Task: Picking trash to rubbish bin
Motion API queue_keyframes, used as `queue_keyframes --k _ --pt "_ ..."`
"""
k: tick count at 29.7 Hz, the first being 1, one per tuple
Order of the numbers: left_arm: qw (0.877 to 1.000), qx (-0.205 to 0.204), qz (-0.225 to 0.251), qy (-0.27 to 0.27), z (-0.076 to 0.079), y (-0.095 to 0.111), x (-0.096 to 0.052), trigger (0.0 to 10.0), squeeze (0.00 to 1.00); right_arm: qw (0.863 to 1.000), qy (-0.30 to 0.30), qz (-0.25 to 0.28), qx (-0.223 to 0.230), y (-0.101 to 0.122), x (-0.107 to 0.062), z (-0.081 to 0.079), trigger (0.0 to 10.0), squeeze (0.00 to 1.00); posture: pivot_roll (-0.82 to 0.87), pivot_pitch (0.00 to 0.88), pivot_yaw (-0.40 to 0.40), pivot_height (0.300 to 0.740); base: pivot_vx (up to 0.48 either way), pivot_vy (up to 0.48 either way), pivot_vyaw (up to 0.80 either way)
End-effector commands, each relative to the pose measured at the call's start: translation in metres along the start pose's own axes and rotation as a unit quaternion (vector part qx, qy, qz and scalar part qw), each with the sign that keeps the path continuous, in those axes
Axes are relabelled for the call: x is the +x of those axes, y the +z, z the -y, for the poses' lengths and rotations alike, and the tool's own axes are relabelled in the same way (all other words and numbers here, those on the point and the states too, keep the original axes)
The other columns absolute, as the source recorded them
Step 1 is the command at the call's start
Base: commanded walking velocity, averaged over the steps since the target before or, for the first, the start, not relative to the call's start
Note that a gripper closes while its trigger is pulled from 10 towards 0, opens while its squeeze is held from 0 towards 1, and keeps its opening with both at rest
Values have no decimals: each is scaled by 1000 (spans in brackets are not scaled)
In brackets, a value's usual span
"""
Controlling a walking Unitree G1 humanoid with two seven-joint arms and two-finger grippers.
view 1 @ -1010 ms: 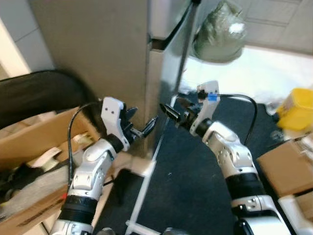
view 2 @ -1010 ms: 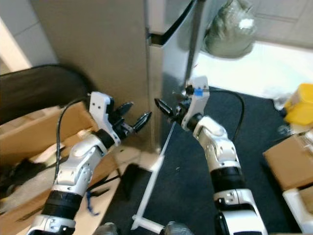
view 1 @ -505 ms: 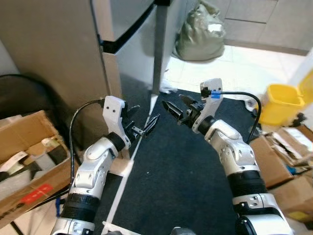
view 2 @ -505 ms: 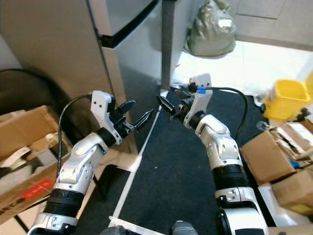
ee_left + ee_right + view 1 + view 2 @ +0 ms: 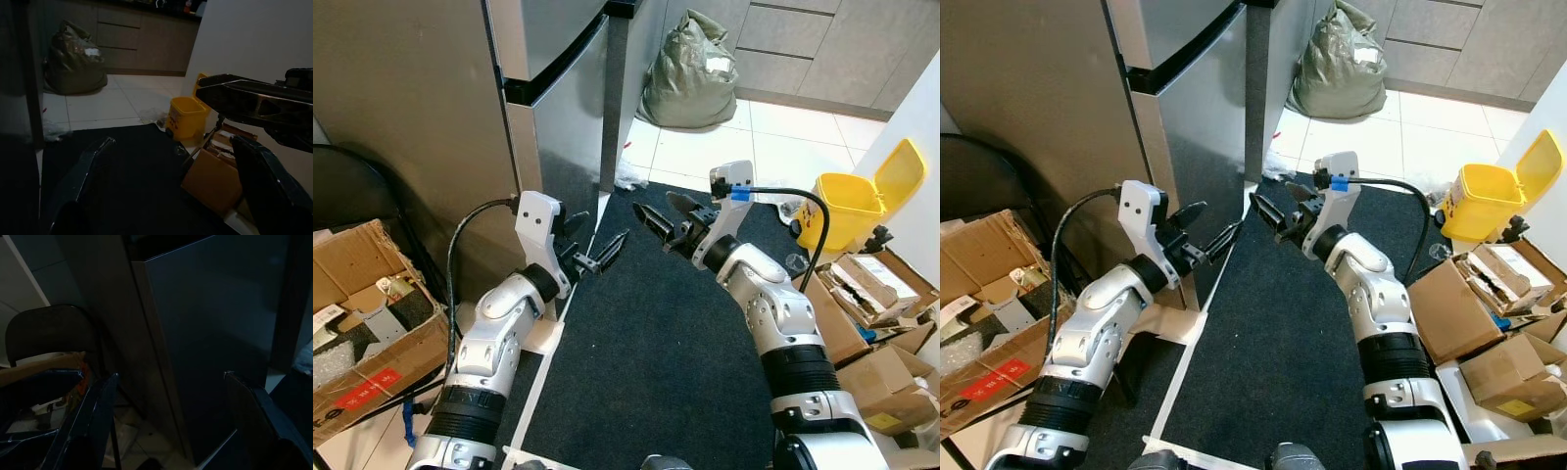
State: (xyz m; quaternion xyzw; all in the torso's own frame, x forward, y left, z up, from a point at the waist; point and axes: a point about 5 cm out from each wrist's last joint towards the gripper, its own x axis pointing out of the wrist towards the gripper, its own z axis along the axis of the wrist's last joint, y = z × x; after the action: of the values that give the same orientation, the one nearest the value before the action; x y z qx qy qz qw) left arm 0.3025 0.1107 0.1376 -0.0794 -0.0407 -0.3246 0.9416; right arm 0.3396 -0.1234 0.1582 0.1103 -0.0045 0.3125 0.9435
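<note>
Both silver arms raised in front of torso, elbows bent, forearms angled inward so tips point toward each other. Left end effector (image 5: 599, 253): two long black fingers spread apart, nothing between them, white wrist bracket upright, black cable looping back along forearm. Right end effector (image 5: 668, 217): fingers spread apart, empty, pointing toward left one; wrist bracket with blue tag on top, black cable arcing behind upper arm. Tips near each other, not touching.

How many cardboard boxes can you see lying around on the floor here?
3 at least: one open box on the robot's left by the fridge, one flat box beside the yellow bin, and another nearer on the right. More may be hidden.
</note>
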Motion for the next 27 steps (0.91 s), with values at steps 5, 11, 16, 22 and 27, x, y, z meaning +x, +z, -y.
queue_keyframes --k 5,11,16,22,27 --pt "1000 -3 -10 3 -1 -3 0 10000 0 1000 25 2 -19 2 -1 -4 10000 0 -32 0 -44 740 0 0 318" --pt "1000 -2 -10 3 -1 -3 0 10000 0 999 38 6 -18 2 -1 -7 10000 0 -30 0 -43 740 0 0 757" --pt "1000 -2 -11 2 -1 -3 0 10000 0 999 42 5 -21 2 -1 -7 10000 0 -30 0 -43 740 0 0 750" --pt "1000 -2 -12 2 -1 -4 0 10000 0 999 46 3 -24 2 -2 -8 10000 0 -30 0 -42 740 0 0 750" --pt "1000 -2 -12 2 -1 -3 0 10000 0 998 48 3 -26 2 -2 -8 10000 0 -31 0 -43 740 0 0 750"
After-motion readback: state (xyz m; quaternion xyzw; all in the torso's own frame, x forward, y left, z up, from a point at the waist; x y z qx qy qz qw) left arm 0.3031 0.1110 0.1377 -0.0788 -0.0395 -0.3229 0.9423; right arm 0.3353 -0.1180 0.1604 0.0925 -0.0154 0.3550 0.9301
